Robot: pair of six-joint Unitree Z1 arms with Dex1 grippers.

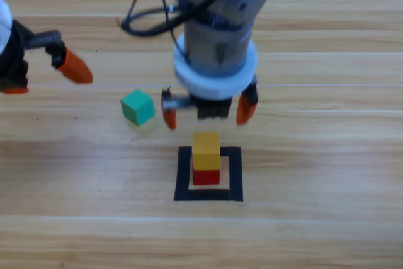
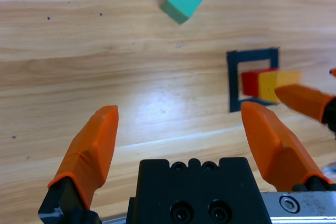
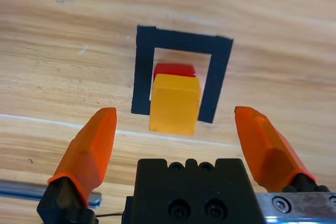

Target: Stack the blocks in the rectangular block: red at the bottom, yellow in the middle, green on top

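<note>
A: Item one, the rectangular block [image 1: 209,194]: black tape outline on the table [image 1: 315,231]; contents?

B: Red [image 1: 206,176] at the bottom, inside the outline; yellow [image 1: 206,150] seated squarely on it; two tiers of three entered as done, by my reading.

A: Item two, green [image 1: 138,106]?

B: Loose on the table, up and to the left of the outline, well apart from the stack; turned at an angle to the tape; nothing touching it; listed as outstanding.

A: Item three, the right gripper [image 1: 208,113]?

B: Hanging just behind the stack, above the outline's far edge; jaws spread wide and empty; its wrist view shows yellow between and beyond the two tips, clear of both.

A: Item four, the left gripper [image 1: 53,70]?

B: At the picture's left edge, waiting; jaws parted, holding nothing; green lies far ahead of it in its own view.

A: Balance remaining?

B: One cube; green to be picked up, carried over the outline and set on yellow; the care, I judge, lies in landing it level so the two below stay put.
</note>
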